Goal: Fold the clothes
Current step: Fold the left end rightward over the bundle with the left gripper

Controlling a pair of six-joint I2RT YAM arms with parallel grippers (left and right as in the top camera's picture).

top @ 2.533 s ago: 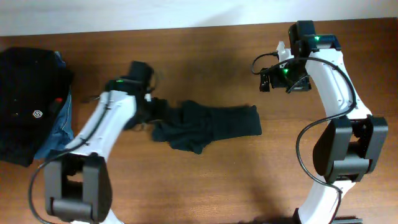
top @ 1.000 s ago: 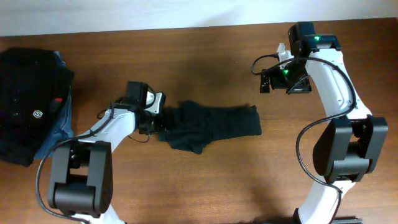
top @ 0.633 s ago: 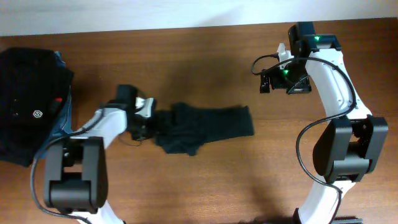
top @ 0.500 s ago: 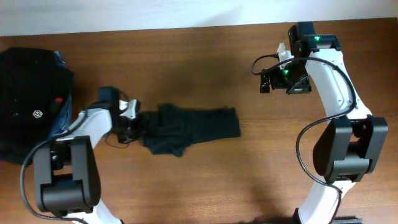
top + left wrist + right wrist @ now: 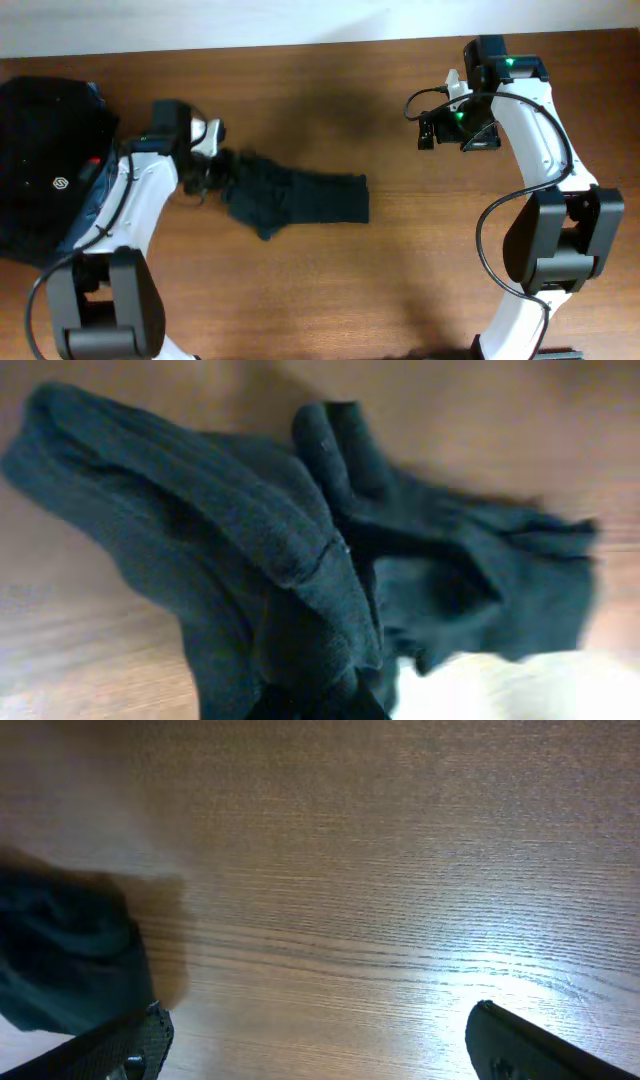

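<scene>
T-shirt (image 5: 295, 195) clamped at its left end by the left gripper (image 5: 213, 170); right gripper (image 5: 428, 130) held fully spread, with nothing in it.

In the overhead view the bunched shirt is seen lying on the table (image 5: 300, 290) left of centre, stretching rightward from the closed jaws. A pile (image 5: 45, 180) of other garments sits at the far left, and the right gripper is well apart at the upper right. Only the left wrist view shows the ribbed folds gathered toward its bottom edge, where the grip itself is hidden. Only the right wrist view shows both fingers (image 5: 140, 1032) parted above bare wood, with dark cloth at its left edge.
</scene>
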